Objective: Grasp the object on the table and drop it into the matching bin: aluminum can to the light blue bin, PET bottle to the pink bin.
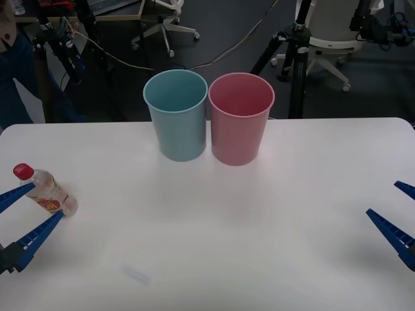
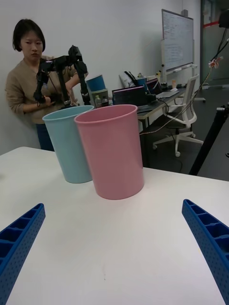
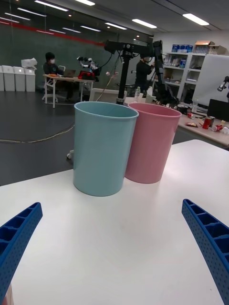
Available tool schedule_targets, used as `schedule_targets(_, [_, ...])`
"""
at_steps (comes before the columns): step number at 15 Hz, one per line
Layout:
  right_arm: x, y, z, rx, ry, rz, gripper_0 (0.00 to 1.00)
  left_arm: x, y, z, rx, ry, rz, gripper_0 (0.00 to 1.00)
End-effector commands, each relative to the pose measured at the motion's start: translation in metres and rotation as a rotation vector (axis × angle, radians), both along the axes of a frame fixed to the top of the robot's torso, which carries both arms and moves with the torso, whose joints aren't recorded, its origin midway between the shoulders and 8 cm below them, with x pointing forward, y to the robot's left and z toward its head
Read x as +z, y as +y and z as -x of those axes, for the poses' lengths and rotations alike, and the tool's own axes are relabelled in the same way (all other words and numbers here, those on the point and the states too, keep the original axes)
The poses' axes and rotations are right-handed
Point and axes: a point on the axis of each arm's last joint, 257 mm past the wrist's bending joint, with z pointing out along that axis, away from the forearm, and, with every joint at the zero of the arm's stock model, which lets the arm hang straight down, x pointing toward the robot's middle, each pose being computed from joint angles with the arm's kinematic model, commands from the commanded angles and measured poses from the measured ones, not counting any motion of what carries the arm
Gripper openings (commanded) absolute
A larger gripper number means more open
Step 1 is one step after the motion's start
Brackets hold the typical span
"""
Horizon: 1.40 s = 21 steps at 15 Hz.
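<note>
Left gripper [image 1: 29,206], cut off at the frame edge, spread near the PET bottle [image 1: 45,190].

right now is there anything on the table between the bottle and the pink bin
In the front view, only bare white table lies on the straight stretch from the bottle to the pink bin. The light blue bin stands beside the pink one, just off that line.

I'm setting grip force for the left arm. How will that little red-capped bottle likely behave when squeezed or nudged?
The PET bottle lies tilted on the table near the open left gripper's fingers; being round, it would probably roll if nudged sideways. Its clear thin-looking plastic may flex under a hard squeeze. It looks small against the pink bin, so it is likely light.
</note>
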Motion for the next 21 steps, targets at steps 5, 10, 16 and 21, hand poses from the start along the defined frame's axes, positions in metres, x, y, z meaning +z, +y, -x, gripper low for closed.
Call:
schedule_targets(5, [0.0, 0.0, 0.0, 0.0, 0.0, 0.0, 1.0, -0.018, -0.001, 0.012, 0.012, 0.03, 0.001, 1.0])
schedule_targets(10, [0.0, 0.0, 0.0, 0.0, 0.0, 0.0, 1.0, -0.032, 0.012, 0.032, 0.074, 0.008, -0.064, 1.0])
schedule_targets(16, [0.0, 0.0, 0.0, 0.0, 0.0, 0.0, 1.0, -0.061, 0.049, 0.04, 0.243, 0.019, -0.091, 1.0])
schedule_targets(21, [0.0, 0.0, 0.0, 0.0, 0.0, 0.0, 1.0, -0.085, 0.072, 0.031, 0.314, 0.007, -0.068, 1.0])
